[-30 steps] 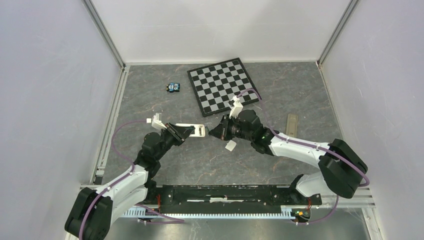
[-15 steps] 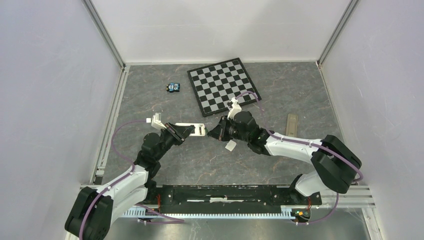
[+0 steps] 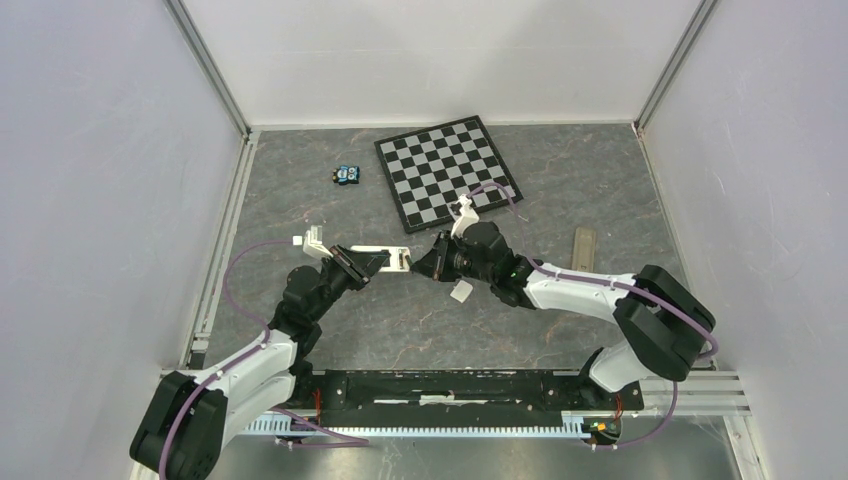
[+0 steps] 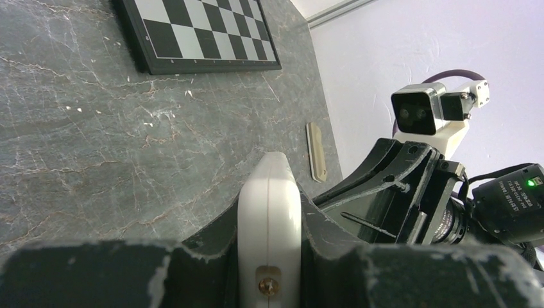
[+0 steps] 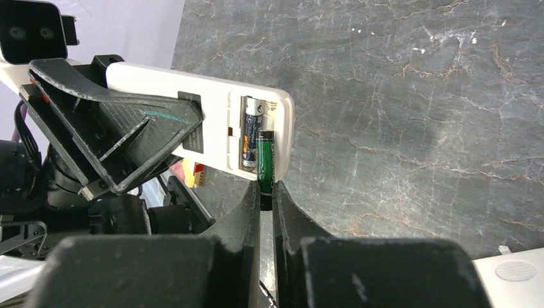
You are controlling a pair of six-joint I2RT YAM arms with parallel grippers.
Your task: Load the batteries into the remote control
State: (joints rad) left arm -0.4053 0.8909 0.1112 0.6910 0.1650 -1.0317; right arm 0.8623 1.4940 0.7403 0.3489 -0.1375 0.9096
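From above, the left gripper [image 3: 376, 263] is clamped across the remote control [image 3: 396, 260], holding it above the table [image 3: 300, 200] about midway between the two arms. The right gripper [image 3: 420, 266] points at the remote's free end, its fingertips just beside it (what they pinch is too small to tell from here). A small white piece [image 3: 461, 291] lies on the table by the right wrist. A chessboard [image 3: 450, 172], a small blue object [image 3: 347, 174] and a tan strip [image 3: 583, 248] lie farther off.

The left wrist camera shows the remote edge-on, squeezed between both fingers, with the right gripper's body just past its end.

In the right wrist view the remote's back faces the camera, its compartment uncovered. The first battery [image 5: 250, 128] lies seated in one slot. The second battery [image 5: 265, 160], green, is pinched between the right fingers, its upper end over the empty slot beside the first (whether it touches the remote I cannot tell).
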